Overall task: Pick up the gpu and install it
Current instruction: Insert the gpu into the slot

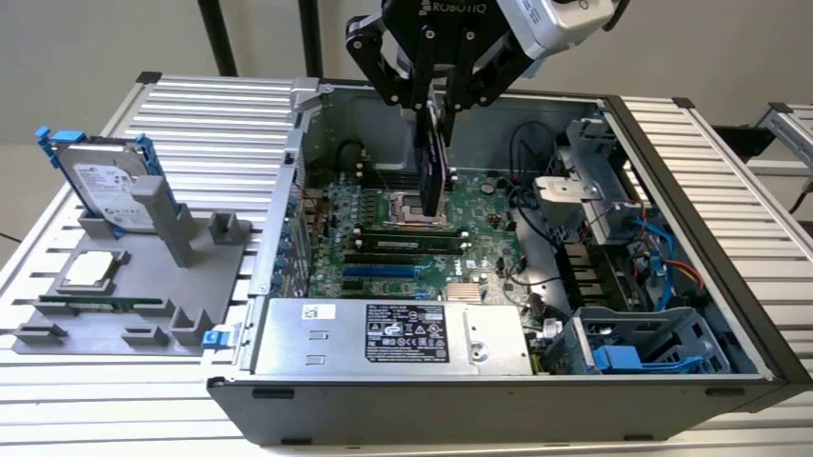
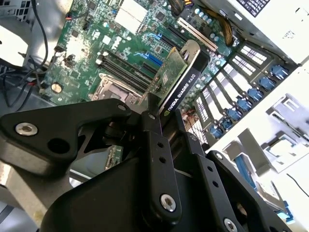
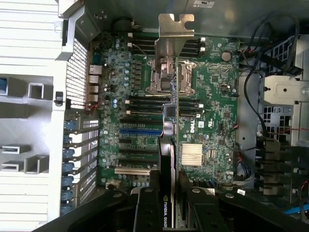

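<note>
Judged done as to the pick-up: grips the gpu (image 1: 433, 167) in the claw (image 1: 436, 114) at the upper middle of the exterior view, clamped tight on both faces of the card, well clear of the bench (image 1: 711, 143) and of the grey holder (image 1: 190, 286) with the hard drive (image 1: 109, 181) at the exterior view's left; hangs on end over the open computer case (image 1: 508, 409), with the long side upright and the silver end bracket (image 3: 174, 29) lowest, pointing at the motherboard (image 1: 489, 205); looks, in the first wrist view, straight down the thin edge of the gpu (image 3: 168, 121), running away from the claw (image 3: 168, 193) and ending with the bracket over the region of the processor socket (image 3: 186, 72); shows, in the second wrist view, green board on one face and black cooler on the other, with the gpu (image 2: 182, 79) pinched at its near end by the claw (image 2: 159, 116). Judged not yet done as to the install: sits in no slot, with the blue expansion slot (image 3: 140, 130) and its neighbours bare; cannot tell whether the bracket's tip touches the board or hovers just above it; leaves seating in a slot, and lining the bracket up with the rear openings of the case, to be done.
</note>
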Robot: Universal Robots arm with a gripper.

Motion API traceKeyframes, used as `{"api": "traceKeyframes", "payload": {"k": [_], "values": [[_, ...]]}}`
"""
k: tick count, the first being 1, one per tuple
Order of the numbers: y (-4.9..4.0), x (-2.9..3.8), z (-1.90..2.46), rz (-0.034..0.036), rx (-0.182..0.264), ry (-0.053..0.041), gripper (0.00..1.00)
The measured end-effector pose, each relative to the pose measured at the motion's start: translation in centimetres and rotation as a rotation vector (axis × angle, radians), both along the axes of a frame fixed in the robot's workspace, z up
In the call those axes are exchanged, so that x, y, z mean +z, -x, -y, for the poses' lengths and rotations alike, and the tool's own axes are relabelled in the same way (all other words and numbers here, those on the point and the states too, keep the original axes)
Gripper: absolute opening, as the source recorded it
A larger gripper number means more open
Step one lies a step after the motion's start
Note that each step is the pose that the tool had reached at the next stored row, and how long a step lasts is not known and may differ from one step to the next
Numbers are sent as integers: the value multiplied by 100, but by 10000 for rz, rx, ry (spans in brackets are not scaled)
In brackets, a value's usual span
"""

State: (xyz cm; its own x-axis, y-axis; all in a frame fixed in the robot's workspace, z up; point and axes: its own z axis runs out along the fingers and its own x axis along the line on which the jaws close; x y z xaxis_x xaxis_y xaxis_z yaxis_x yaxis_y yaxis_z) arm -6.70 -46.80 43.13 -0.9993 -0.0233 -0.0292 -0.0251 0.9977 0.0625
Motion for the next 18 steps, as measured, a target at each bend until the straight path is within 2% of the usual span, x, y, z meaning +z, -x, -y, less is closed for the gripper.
{"api": "traceKeyframes", "payload": {"k": [18], "values": [[0,0,0,1,374,-2,0]]}}
